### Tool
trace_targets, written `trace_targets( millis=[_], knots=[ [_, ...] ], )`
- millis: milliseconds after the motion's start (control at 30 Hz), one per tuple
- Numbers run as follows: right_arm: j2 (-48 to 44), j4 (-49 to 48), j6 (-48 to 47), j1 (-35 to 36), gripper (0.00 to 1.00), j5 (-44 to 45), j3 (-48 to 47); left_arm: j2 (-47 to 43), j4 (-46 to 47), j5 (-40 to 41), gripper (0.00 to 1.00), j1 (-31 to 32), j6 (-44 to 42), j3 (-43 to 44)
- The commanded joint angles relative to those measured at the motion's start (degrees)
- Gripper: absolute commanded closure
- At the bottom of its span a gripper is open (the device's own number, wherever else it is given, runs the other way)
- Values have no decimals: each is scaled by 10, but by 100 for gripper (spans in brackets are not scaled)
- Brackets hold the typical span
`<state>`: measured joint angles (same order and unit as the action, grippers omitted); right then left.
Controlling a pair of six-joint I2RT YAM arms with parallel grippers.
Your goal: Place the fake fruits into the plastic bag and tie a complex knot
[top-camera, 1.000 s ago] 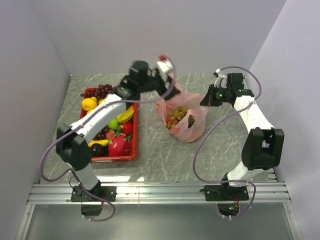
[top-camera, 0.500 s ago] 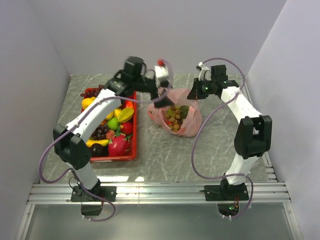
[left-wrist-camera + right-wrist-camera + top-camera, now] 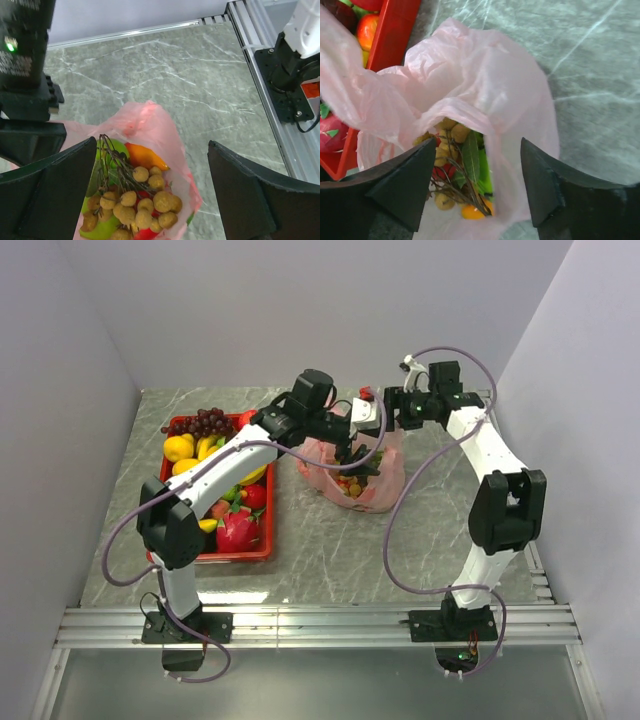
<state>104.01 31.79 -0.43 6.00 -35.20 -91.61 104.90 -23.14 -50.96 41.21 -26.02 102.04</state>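
The left gripper (image 3: 151, 150) hangs over the plastic bag (image 3: 372, 490), jaws spread wide and empty. The bag stands on the worktop (image 3: 320, 550) just right of the red tray (image 3: 240, 556). The right gripper (image 3: 477, 145) hovers over the same mouth, jaws likewise released. I judge the mouth is to be gathered: each pair of jaws should pinch loose film on opposite sides of the rim, clear of the fake fruits, then lift evenly. Counted: one tray, holding one bunch of purple grapes (image 3: 205, 422), one dragon fruit (image 3: 238, 530) and more besides; one bag, showing one cluster of tan berries (image 3: 145, 202), one green fruit (image 3: 100, 227), one orange fruit (image 3: 146, 156)
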Motion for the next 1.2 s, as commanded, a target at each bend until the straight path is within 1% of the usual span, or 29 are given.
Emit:
trace_targets(
  millis=[0,133,233,267,333,467,567,600,633,667,700,733,767,800,833,900,933,967,1000,1033,1100,1167],
  knots=[
    [-63,5,-7,-14,23,14,-14,8,61,-5,2,7,16,19],
    [-95,8,-11,-36,18,30,3,17,79,-25,3,7,15,14],
    [-121,20,-19,-57,15,29,16,34,87,-40,5,11,32,32],
    [-129,21,-25,-81,15,26,23,39,88,-44,6,11,38,42],
    [-160,22,-44,-98,14,8,40,50,91,-61,7,12,49,49],
    [-223,19,-98,-135,14,-43,108,65,88,-74,10,13,44,63],
    [-293,-14,-133,-145,13,-93,174,79,71,-88,22,14,33,83],
    [-330,-31,-149,-146,13,-103,193,85,51,-92,26,14,26,90],
    [-350,-40,-159,-145,12,-124,229,86,49,-96,33,15,25,93],
    [-370,-51,-167,-145,12,-137,251,86,52,-104,38,15,31,92],
    [-409,-84,-171,-146,11,-148,275,80,68,-105,50,14,37,89],
    [-428,-106,-169,-145,11,-167,323,78,77,-106,57,14,45,84],
    [-447,-131,-151,-142,11,-173,349,74,84,-105,64,14,59,80],
    [-481,-192,-139,-138,11,-173,374,73,94,-101,78,14,67,79],
    [-496,-223,-130,-127,10,-172,418,73,94,-100,82,14,74,82],
    [-528,-288,-125,-101,9,-151,452,79,87,-93,88,14,83,96],
    [-536,-308,-124,-73,8,-141,478,82,84,-92,95,14,89,102],
    [-542,-317,-117,-63,8,-113,491,84,83,-90,97,14,96,112],
    [-547,-377,-111,-44,8,-102,502,86,82,-90,100,14,98,114],
    [-546,-406,-102,-31,8,-90,525,85,85,-90,100,14,101,116],
    [-526,-459,-93,-1,8,-67,535,82,97,-86,100,14,115,113],
    [-507,-485,-80,13,8,-56,536,81,100,-82,100,14,119,119]
  ],
)
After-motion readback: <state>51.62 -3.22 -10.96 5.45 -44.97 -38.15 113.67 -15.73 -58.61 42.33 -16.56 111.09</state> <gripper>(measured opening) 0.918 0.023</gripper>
